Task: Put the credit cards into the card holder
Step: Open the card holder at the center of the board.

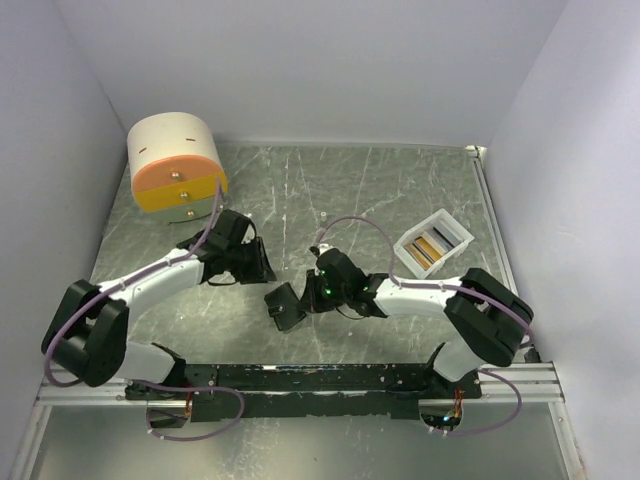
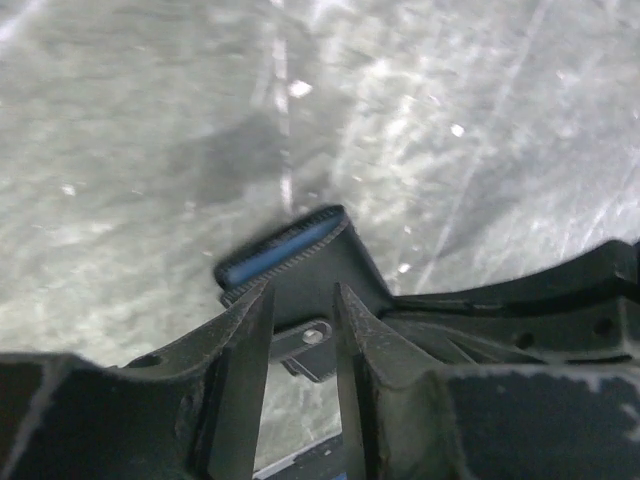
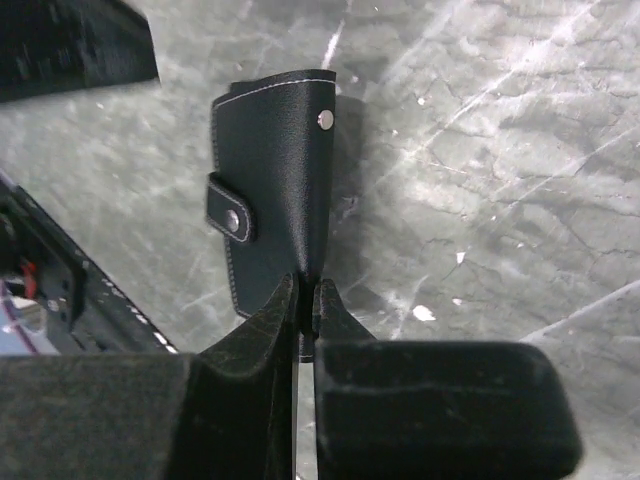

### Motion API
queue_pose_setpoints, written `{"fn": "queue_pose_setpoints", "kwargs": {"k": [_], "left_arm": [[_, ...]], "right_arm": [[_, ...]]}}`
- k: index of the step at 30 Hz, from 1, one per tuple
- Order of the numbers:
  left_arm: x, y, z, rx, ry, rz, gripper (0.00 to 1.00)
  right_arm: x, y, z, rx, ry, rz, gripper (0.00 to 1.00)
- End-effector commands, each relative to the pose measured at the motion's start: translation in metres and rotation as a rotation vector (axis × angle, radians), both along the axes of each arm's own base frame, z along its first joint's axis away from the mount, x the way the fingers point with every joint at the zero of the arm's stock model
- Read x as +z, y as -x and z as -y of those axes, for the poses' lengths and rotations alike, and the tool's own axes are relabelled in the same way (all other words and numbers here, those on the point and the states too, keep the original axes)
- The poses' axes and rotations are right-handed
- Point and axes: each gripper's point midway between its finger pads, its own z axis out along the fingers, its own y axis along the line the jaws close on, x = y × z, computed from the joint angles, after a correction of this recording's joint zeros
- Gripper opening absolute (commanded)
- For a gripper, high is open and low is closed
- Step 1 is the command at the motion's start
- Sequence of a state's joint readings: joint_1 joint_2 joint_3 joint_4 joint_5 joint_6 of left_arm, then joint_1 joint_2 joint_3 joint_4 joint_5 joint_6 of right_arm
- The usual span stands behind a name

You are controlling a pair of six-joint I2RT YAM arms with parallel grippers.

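Right gripper point(image 3: 305, 300) pinches the black card holder point(image 3: 275, 190) by one edge near mid-table, and the left gripper point(image 2: 300, 300) is just beside it, fingers slightly parted, holding nothing. Farther right, the credit cards point(image 1: 432, 245) lie in a white tray point(image 1: 404, 252) near the side wall. The round drawer box point(image 1: 177, 165) stands back left, with grey table point(image 1: 380, 190) between them.

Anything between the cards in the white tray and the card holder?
No loose object shows between the credit cards, in the white tray, and the card holder. Only the right arm lies along that stretch, its right gripper shut on the holder's edge. The left gripper is open, close by the holder.
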State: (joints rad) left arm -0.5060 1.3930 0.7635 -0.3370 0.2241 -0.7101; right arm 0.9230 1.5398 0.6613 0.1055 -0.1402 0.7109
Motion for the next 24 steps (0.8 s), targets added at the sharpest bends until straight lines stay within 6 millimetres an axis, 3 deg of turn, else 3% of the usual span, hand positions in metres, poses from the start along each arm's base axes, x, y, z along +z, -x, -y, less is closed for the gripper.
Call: {"fn": "queue_pose_setpoints", "kwargs": {"k": [1,9,17,24], "left_arm": [[0.015,0.025,0.012,-0.083,-0.059,0.025,0.43],[0.000,0.041,0.022,-0.148,-0.098,0.010,0.51],[-0.011,0.051,0.032,-0.200,-0.083,-0.014,0.54],[-0.027,0.055,0.027,-0.192,-0.130,-0.043,0.51]], "right_arm": [[0.034,-0.008,-0.012,-0.102,-0.121,0.022,0.00],[0.063,-0.009,-0.012,-0.163,-0.188,0.070,0.00],[0.060,-0.004,-0.014,-0.173,-0.175,0.076,0.00],[0.057,-0.004,-0.013,-0.170,-0.166,0.077,0.00]]}}
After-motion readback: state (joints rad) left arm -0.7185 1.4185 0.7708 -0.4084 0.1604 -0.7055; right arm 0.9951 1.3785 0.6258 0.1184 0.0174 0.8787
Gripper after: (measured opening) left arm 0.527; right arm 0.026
